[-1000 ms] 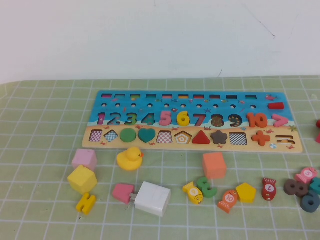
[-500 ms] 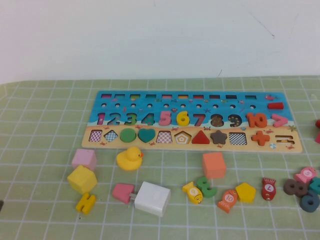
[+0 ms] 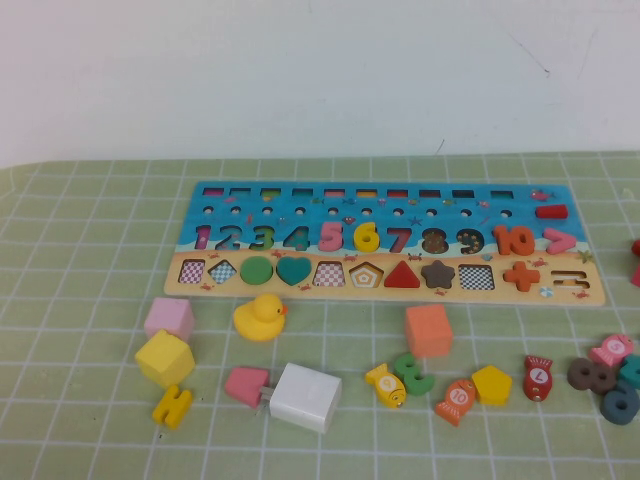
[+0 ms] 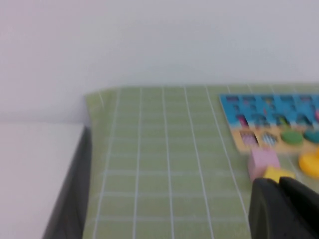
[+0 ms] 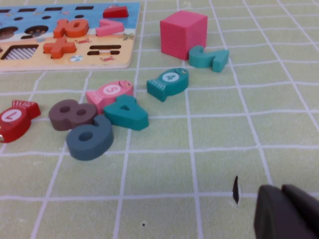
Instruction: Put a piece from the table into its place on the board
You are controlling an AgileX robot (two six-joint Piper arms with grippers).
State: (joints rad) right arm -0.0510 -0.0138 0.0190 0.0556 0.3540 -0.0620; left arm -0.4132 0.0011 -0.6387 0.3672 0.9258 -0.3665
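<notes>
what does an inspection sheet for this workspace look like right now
surface: green grid mat on the table, flat.
job's things: yellow 6 already sits in its slot on the board; the board lies flat at the far middle.
clutter: duck, pink cube, yellow cube, white block, orange cube and loose numerals and fish near the board's front; more numerals and a magenta cube to the right.
grippers: left gripper off the mat's left part, right gripper over the mat's right part; both shut, holding nothing.
cables: nothing seen.
surroundings: white wall behind.
</notes>
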